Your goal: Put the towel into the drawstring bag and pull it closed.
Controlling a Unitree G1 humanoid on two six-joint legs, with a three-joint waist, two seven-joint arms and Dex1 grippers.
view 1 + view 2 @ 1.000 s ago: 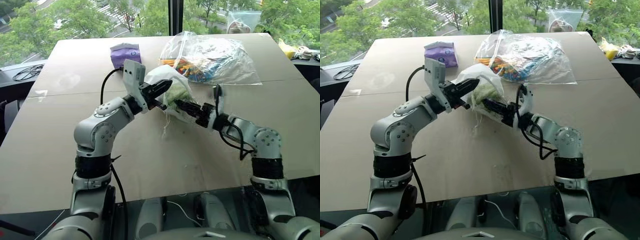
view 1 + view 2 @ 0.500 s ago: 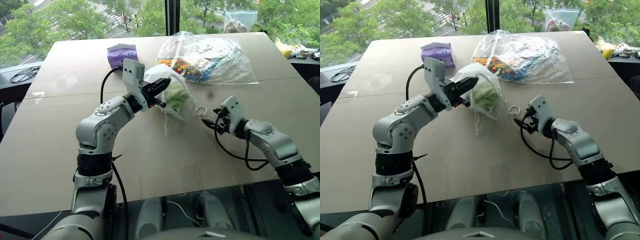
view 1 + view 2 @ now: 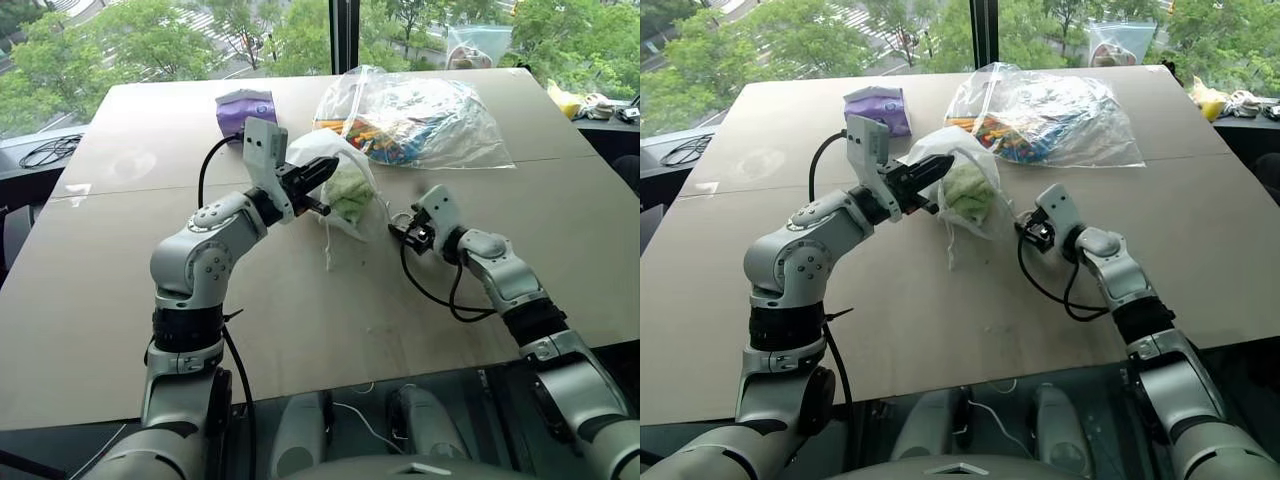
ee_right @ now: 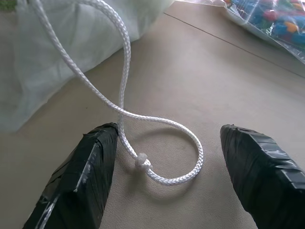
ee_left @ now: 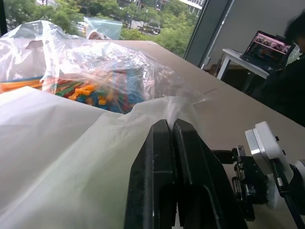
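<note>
A: Beige surface (image 3: 300, 330) by a window. The left hand (image 3: 322, 175), clamped on the white bag (image 3: 335, 152), holds it up with the green towel (image 3: 350, 190) inside.

B: The right hand (image 4: 167, 167), spread wide, straddles the cord loop (image 4: 164, 143) lying on the surface.

A: Risk?

B: Closing off-centre may miss the thin cord; pulling hard could tug the fabric from the left hand.

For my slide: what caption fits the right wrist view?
Open right end effector straddles the drawstring bag's knotted cord loop.

The towel (image 3: 352, 188) shows only as a green blur through the drawstring bag (image 3: 335, 160); the bag's fabric is pinched in the left gripper (image 3: 318, 178).
</note>
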